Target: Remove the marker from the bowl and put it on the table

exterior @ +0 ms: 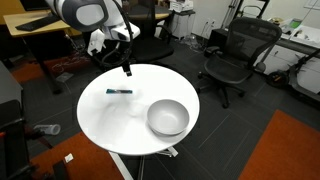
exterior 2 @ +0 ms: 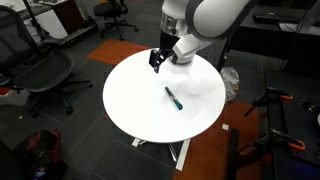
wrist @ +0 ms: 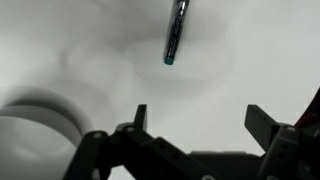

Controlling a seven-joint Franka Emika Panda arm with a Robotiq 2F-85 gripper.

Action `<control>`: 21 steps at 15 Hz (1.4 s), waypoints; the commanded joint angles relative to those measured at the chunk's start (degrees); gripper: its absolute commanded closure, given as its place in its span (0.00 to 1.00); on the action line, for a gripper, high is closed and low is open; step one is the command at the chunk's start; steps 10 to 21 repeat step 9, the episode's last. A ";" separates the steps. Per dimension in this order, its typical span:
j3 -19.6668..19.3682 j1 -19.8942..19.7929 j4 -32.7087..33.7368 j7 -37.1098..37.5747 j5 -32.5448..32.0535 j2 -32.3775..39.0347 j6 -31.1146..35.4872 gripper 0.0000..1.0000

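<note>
Above the white surface (exterior: 108,122), near its rim at 12 o'clock, we see the tool (exterior: 127,70) hanging in the air. Its two fingers (wrist: 140,116) stand wide apart in the wrist view; between them is only bare surface, so the tool holds nothing and touches nothing.

The teal marker (exterior: 120,91) lies flat on the surface, outside the bowl (exterior: 168,118) and well apart from it. In an exterior view the marker is at about 11 o'clock from the middle of the surface, and the bowl is at about 4 o'clock.

In an exterior view the marker (exterior 2: 174,98) lies near the middle of the surface (exterior 2: 130,100), below the tool (exterior 2: 157,60), and we cannot find the bowl there. The wrist view shows the marker (wrist: 176,30) at 12 o'clock and a blurred grey bowl (wrist: 35,125) at 8 o'clock.
</note>
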 commanded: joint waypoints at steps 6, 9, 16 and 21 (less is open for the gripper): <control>0.23 -0.56 -2.25 0.00 -3.25 -3.94 -0.13 0.00; 0.27 -0.60 -2.71 0.01 -3.31 -4.36 -0.13 0.00; 0.27 -0.60 -2.71 0.01 -3.31 -4.36 -0.13 0.00; 0.27 -0.60 -2.71 0.01 -3.31 -4.36 -0.13 0.00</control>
